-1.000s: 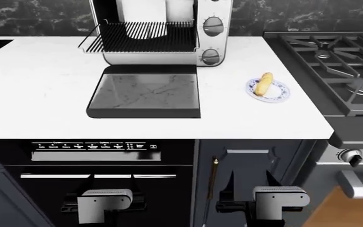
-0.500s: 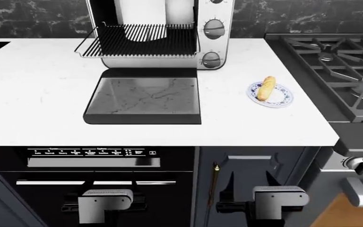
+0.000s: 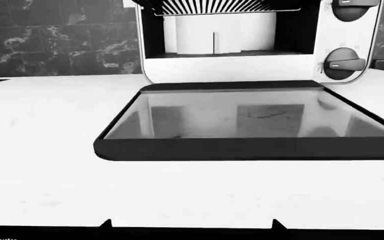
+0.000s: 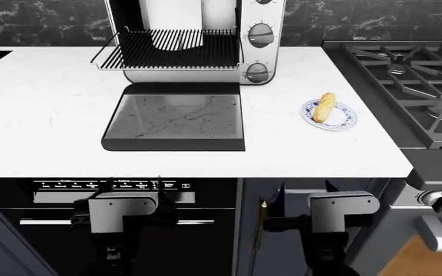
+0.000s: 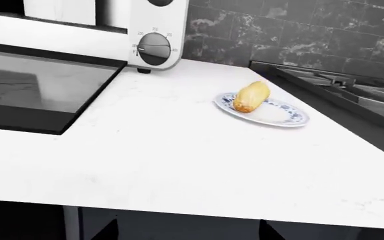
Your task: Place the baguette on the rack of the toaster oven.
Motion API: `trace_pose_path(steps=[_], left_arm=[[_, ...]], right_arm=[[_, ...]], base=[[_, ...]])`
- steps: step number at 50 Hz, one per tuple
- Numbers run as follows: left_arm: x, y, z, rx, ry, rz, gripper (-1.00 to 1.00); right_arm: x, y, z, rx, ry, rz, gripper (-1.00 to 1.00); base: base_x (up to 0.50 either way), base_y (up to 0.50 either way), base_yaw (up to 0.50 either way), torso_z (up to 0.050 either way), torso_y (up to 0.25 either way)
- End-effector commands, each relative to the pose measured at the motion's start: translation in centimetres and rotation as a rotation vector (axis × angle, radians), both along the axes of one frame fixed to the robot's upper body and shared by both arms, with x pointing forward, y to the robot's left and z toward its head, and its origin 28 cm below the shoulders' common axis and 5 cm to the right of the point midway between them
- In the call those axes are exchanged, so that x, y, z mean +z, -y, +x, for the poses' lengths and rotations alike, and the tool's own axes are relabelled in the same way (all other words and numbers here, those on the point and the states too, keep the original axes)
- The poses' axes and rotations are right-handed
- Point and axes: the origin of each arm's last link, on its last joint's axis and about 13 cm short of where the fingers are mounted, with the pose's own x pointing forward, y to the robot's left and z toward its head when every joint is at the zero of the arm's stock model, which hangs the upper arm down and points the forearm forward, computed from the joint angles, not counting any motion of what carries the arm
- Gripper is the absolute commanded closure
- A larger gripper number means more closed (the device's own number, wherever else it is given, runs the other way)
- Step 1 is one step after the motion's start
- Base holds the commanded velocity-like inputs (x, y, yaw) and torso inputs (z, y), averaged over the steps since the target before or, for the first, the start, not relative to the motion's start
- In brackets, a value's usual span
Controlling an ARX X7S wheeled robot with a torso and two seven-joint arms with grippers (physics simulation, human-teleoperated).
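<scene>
Your right wrist camera showed you the baguette [image 5: 251, 96] lying on a blue-patterned plate [image 5: 279, 113] on the white counter [image 5: 178, 160], near the toaster oven [image 5: 153, 42] knob and its lowered glass door [image 5: 38, 90].

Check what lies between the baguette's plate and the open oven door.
Only bare white counter between the plate and the door, per head view.

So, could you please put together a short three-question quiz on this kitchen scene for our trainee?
1. True or false: the baguette lies on a plate.
2. The toaster oven door is: A) shut, B) folded down flat on the counter, C) removed.
3. Fill in: the rack is pulled ___ of the oven.

Key: 1 true; 2 B; 3 partly out.
</scene>
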Motion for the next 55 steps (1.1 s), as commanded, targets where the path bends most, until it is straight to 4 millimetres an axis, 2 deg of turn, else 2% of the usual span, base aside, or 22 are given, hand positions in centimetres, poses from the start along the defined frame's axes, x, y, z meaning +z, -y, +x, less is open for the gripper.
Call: trace_pose_path(steps=[1,7,14,15,18,25,28,34,41,48,55], left_arm=[[4.1,-0.2,2.0,-0.022,0.024,-0.014,-1.0],[5.7,-0.4,1.8,-0.025,0.05,-0.01,-1.0],[8.1,-0.8,1.7,-0.051,0.087,0.024,-1.0],[8.1,-0.8,1.7,-0.051,0.087,0.024,-1.0],[9.2,-1.1,2.1,-0.059,0.095,0.038,-1.0],[11.8,-2.4,3.0,-0.07,0.101,0.072,-1.0],[14.1,-3.6,3.3,-0.077,0.098,0.08,-1.0],[17.0,-5.2,4.9,-0.086,0.047,0.075,-1.0],[18.9,-6.5,6.2,-0.086,0.011,0.072,-1.0],[20.7,-7.0,6.6,-0.105,-0.005,0.065,-1.0],[22.1,-8.0,7.9,-0.087,-0.035,0.059,-1.0]], right_arm=[[3.2,0.2,0.8,0.001,0.022,-0.031,-1.0],[4.9,0.5,0.5,-0.009,0.036,-0.056,-1.0],[8.4,1.6,-0.3,-0.016,0.058,-0.083,-1.0],[8.4,1.6,-0.3,-0.016,0.058,-0.083,-1.0],[10.3,2.7,-0.9,-0.022,0.063,-0.07,-1.0],[13.6,4.0,-0.9,-0.013,0.059,-0.088,-1.0],[16.1,4.9,-1.0,-0.009,0.087,-0.045,-1.0],[19.3,6.2,0.1,0.014,0.082,-0.014,-1.0],[21.7,7.0,1.7,0.063,0.013,0.038,-1.0],[23.2,7.5,3.1,0.149,-0.058,0.132,-1.0],[24.5,8.6,3.7,0.101,-0.078,0.135,-1.0]], base=[[0.0,0.0,0.0,0.0,0.0],[0.0,0.0,0.0,0.0,0.0],[0.0,0.0,0.0,0.0,0.0],[0.0,0.0,0.0,0.0,0.0],[0.0,0.0,0.0,0.0,0.0],[0.0,0.0,0.0,0.0,0.0],[0.0,0.0,0.0,0.0,0.0],[0.0,0.0,0.0,0.0,0.0],[0.0,0.0,0.0,0.0,0.0],[0.0,0.0,0.0,0.0,0.0],[0.0,0.0,0.0,0.0,0.0]])
